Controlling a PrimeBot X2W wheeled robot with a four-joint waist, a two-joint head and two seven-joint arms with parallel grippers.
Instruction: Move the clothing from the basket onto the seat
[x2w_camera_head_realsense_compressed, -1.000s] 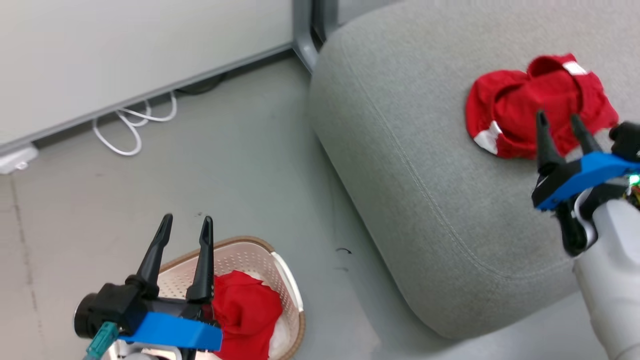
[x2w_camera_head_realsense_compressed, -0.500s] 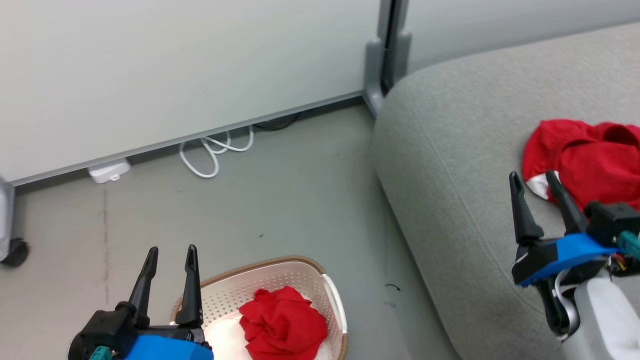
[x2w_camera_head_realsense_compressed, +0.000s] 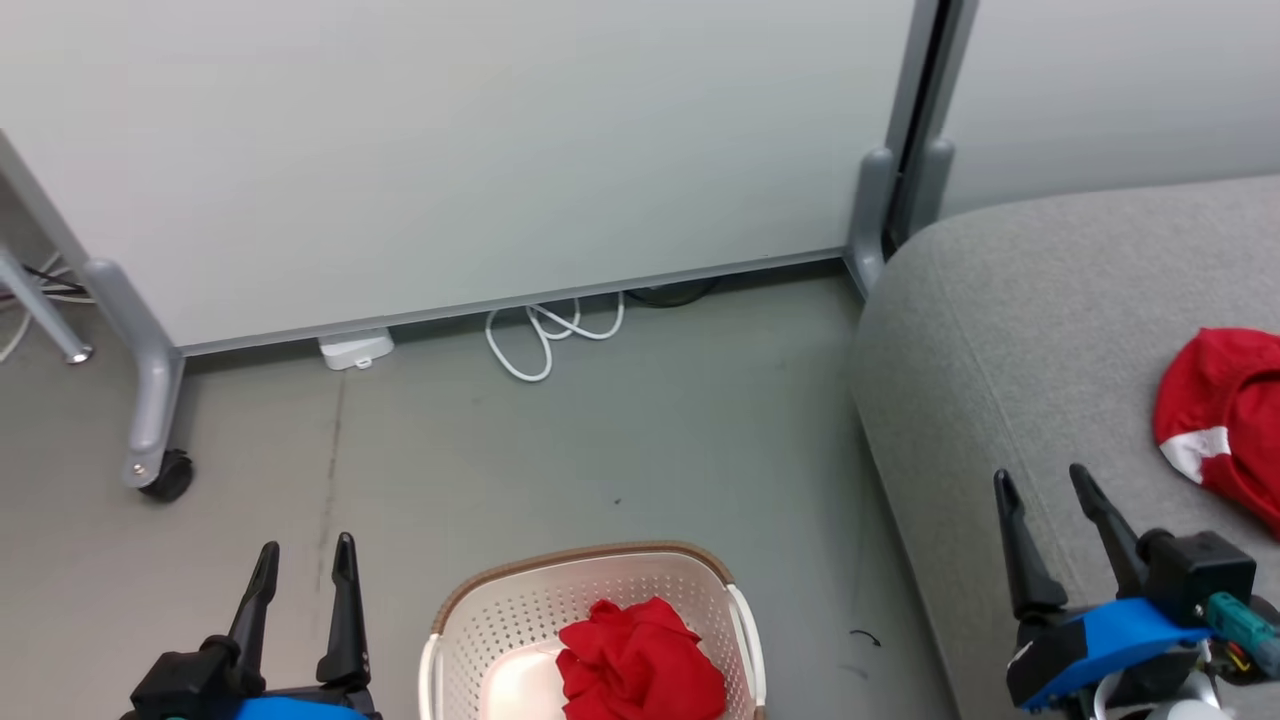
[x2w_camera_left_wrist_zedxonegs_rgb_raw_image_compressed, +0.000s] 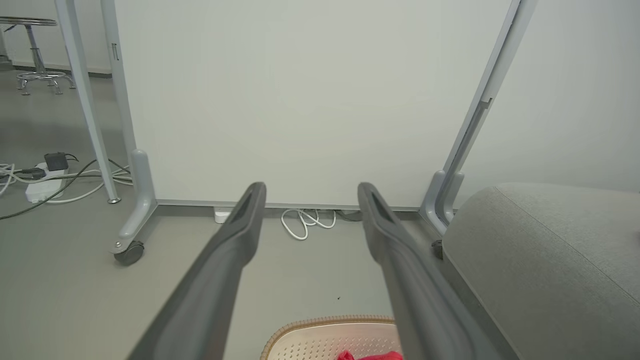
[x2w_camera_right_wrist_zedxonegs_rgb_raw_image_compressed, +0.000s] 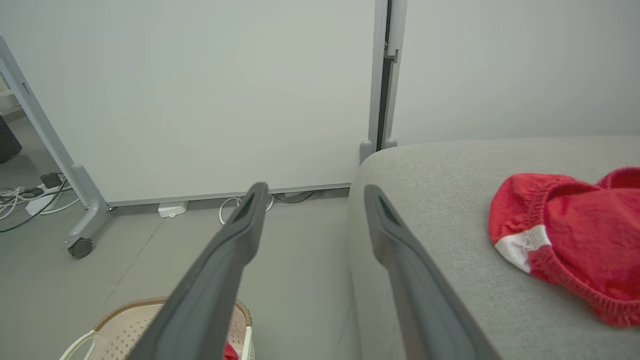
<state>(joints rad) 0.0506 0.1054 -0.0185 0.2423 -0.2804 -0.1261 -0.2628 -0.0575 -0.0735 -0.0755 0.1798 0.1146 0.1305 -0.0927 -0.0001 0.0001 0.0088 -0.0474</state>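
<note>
Behind the basket (x2w_camera_head_realsense_compressed: 500, 615), at the far side of the grey floor (x2w_camera_head_realsense_compressed: 700, 440), stands a big white panel (x2w_camera_head_realsense_compressed: 500, 150) in a grey frame, and it is the largest thing here. To the right of the basket, with a strip of floor between them, is the seat (x2w_camera_head_realsense_compressed: 1020, 330), a wide grey cushion with a rounded edge, much bigger than the basket. The basket itself is cream with small holes and a brown rim, and it stands on the floor. Inside the basket lies the plain red garment (x2w_camera_head_realsense_compressed: 640, 665), crumpled in a heap. The red garment with a white band (x2w_camera_head_realsense_compressed: 1225, 420) is not in the basket; it lies on top of the seat, far to the right of the basket. The right gripper (x2w_camera_head_realsense_compressed: 1040, 475) is over the near part of the seat, right of the basket and just beside that banded garment but apart from it; its two dark fingers are spread wide and hold nothing. The left gripper (x2w_camera_head_realsense_compressed: 306, 545) is just left of the basket, above the floor, also with fingers wide apart and empty. Behind the basket, at the foot of the panel, a white cable (x2w_camera_head_realsense_compressed: 550, 335) lies in loops, and a small white box (x2w_camera_head_realsense_compressed: 355, 350) is to the left of it. Further left from the basket is a caster wheel (x2w_camera_head_realsense_compressed: 165, 478) of the panel frame.
</note>
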